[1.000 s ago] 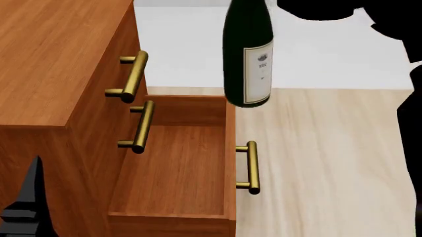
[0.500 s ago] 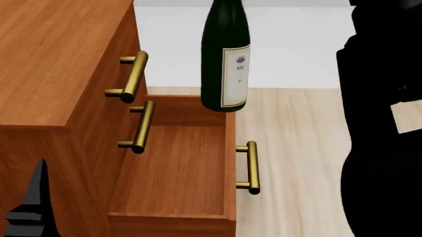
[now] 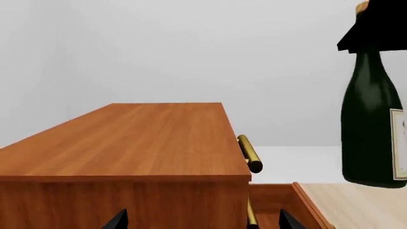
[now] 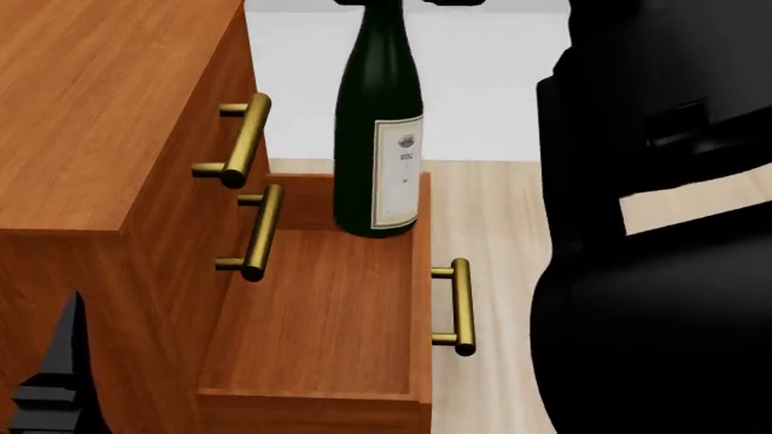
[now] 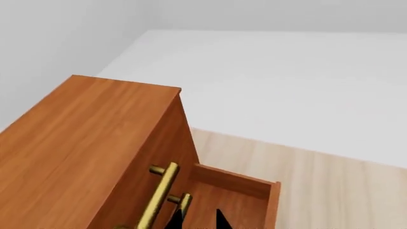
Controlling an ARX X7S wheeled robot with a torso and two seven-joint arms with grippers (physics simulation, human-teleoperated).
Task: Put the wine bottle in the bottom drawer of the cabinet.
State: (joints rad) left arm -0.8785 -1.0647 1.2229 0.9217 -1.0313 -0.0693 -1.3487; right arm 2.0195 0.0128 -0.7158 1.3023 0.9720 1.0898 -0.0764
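**Right gripper carries the bottle over the open drawer**

Right gripper (image 4: 410, 3) is visible only as a dark shape at the very top of the head view, around the neck of the wine bottle (image 4: 379, 145). In the left wrist view a black part covers the bottle top just under the tan cork. The bottle hangs upright over the open drawer, so I judge the gripper is clamped on the neck, though the fingers themselves are not clearly shown. Holding it by the neck keeps the heavy body hanging straight down, which makes lowering it into a narrow box easier.

The bottle's base appears over the back part of the bottom drawer (image 4: 314, 316), near its right wall. The drawer is pulled out from the cabinet (image 4: 108, 117) and its wooden floor looks bare. Whether the base is already below the rim or above it, I cannot say from these views.

The left gripper (image 3: 200, 222) shows only two dark fingertips that stand well apart with nothing between them. It waits beside the cabinet, away from the bottle's path, probably so the two arms do not collide.

The next move likely needs a slow descent, keeping the bottle away from the drawer wall and the upper brass handles (image 4: 248, 140).
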